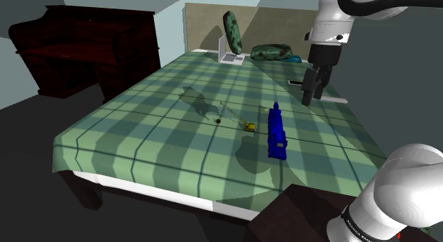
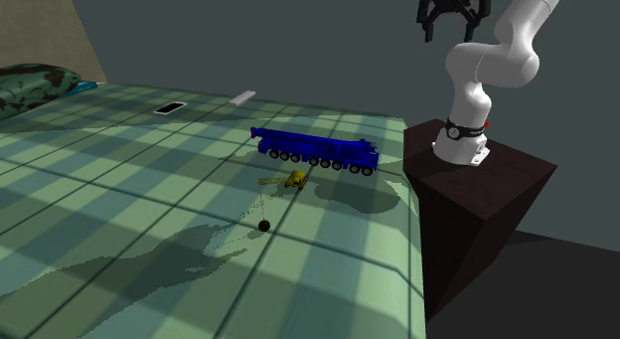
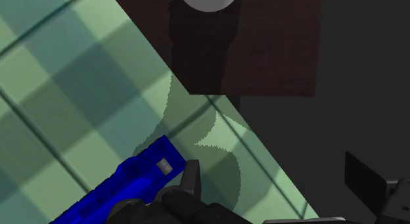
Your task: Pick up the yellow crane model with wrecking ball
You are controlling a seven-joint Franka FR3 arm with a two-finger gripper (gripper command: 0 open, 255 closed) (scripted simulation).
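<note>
Below my hand, further out from it: the yellow crane model (image 1: 248, 125) lies on the checked bed cover (image 1: 142, 134), well apart from me and much lower
My hand: my hand (image 2: 454, 29) hangs high in the air, the two fingers (image 3: 365, 184) stand apart and nothing is between them
Between my hand and the crane: a long blue crane truck (image 2: 316, 148) lies just beside the yellow one, on the side nearer to me; one end of it is almost under my fingers
Look of the crane: a small yellow body, with a thin boom that seems to go out from it; finer details are too small to tell
Wrecking ball: the wrecking ball (image 2: 264, 224) is dark and round, it rests on the cover apart from the body, further from my hand
Weight and stiffness, I judge: light and hard; the boom is probably weak and can bend or break
Ball, I judge: it may hang and swing when I lift
Where to take hold: across the short yellow body, not on the boom and not on the ball
Risk: my fingers may touch the blue truck when I come down
</note>
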